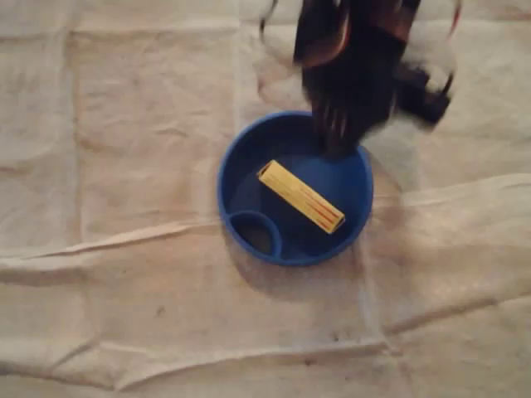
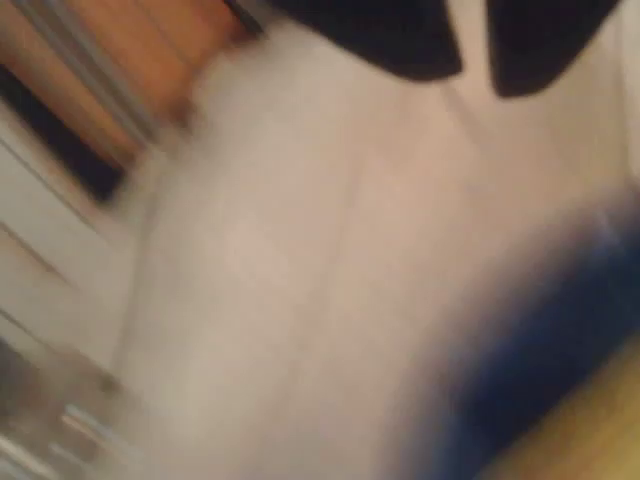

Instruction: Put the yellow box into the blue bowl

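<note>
Looking down on the bench, I see the yellow box [image 1: 301, 196] lying flat inside the blue bowl [image 1: 222, 178]. It rests on the bowl's floor on a slant, one end toward the upper left and the other toward the lower right, just beside the small oval pocket [image 1: 253, 214] at the bowl's lower left but not in it. No part of the box sticks out over the rim.

The dark arm [image 1: 357, 58] hangs over the bowl's upper edge in the overhead view, badly smeared, with its tip above the inner wall and apart from the box. In the wrist view the jaws show as two dark shapes at the top with a pale gap between them and nothing in that gap, so I take them to be released and empty (the blur makes this a reading, not a certainty). A blue smear and a yellow one sit at that view's lower right, which fits the bowl and box lying below the jaws.

By my judgement the task's main work is done: the box is in the bowl and nothing grips it. What is left, if anything, is for the arm to lift clear of the rim without clipping it and dragging the bowl across the creased cloth [image 1: 124, 124].
</note>
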`<state>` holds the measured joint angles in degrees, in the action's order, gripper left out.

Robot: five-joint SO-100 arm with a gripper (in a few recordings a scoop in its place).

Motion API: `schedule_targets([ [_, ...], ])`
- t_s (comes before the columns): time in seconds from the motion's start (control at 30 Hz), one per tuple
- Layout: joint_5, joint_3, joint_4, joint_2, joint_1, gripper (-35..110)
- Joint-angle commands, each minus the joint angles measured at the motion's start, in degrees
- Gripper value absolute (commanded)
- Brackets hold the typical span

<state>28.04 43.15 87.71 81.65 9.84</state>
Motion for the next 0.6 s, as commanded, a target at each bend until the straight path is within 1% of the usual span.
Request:
schedule_targets([
  [0.0,-1.8,-2.9,1.9,11.8,-0.5,0],
  [0.23,-6.2,-2.9,6.7,20.7,-1.2,0],
  [0.4,-8.6,-2.8,12.9,29.6,-3.6,0],
  [0.57,-12.5,-2.7,13.0,38.2,-7.0,0],
])
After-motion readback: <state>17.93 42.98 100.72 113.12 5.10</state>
